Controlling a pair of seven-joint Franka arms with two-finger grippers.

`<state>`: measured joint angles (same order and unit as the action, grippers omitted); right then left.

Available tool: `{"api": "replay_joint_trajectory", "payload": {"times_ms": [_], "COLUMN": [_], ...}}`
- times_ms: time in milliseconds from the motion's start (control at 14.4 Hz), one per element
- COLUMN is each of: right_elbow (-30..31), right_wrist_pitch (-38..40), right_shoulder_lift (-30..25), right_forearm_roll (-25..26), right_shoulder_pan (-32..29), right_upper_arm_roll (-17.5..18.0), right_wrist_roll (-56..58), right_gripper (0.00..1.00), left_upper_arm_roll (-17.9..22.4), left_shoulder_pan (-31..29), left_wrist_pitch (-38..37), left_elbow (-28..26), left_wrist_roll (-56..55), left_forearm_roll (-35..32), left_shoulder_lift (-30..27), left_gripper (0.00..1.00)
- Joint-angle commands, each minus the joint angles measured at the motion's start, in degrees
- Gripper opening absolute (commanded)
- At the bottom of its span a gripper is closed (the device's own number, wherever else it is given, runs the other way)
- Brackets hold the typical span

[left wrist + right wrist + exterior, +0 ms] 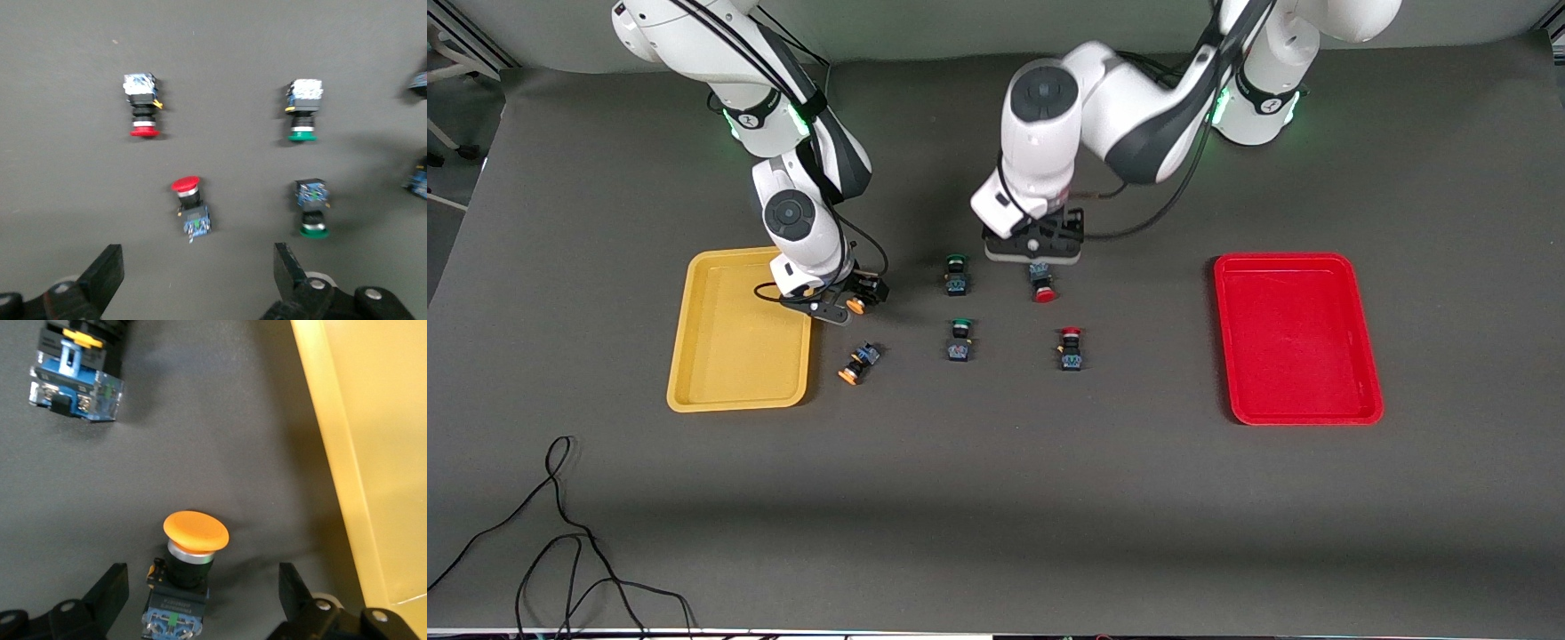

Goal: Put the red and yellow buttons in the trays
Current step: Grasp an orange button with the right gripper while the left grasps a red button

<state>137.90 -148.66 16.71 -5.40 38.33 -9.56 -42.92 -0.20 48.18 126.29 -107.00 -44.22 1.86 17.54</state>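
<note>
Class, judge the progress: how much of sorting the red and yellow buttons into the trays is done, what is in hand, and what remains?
Done: nothing; the yellow tray and red tray hold no buttons. In hand: the right end effector, open, straddles one yellow button beside the yellow tray; the left end effector, open, hovers over a red button. All four remain.

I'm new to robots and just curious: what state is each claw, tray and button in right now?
Left claw: open, above a red button.
Right claw: open, around a yellow button.
Yellow tray: empty.
Red tray: empty.
Other yellow button, other red button, green buttons: on the table.
</note>
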Motion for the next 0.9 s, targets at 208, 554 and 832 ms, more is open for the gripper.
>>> {"api": "replay_joint_trajectory", "payload": {"times_ms": [208,554,832], "right_elbow": [-0.4,-0.4,-0.4], "right_wrist_pitch": [-1.4,-2.5,-3.4], "right_shoulder_lift": [1.0,1.9,2.5], "right_forearm_roll": [-0.8,-2.1,-2.9], "right_shoulder_pan": [1.0,1.2,2.2], "right_upper_arm_roll": [-0.5,-0.5,-0.5], "right_wrist_roll": [-2.3,-2.5,-2.5], "right_gripper": [0.94,0.91,0.76], "left_upper_arm_roll": [1.2,1.2,1.2], "left_shoulder_pan": [1.7,1.6,1.5], "left_wrist_pitch": [9.0,14.1,14.2], "left_elbow": [-4.8,-4.5,-4.2], "left_wrist_roll": [-0.9,-0.8,-1.5], "left_forearm_roll": [-2.8,-2.8,-2.4], "left_shoulder_lift": [7.1,13.6,14.1], "left_gripper": [1.0,1.0,0.85]}}
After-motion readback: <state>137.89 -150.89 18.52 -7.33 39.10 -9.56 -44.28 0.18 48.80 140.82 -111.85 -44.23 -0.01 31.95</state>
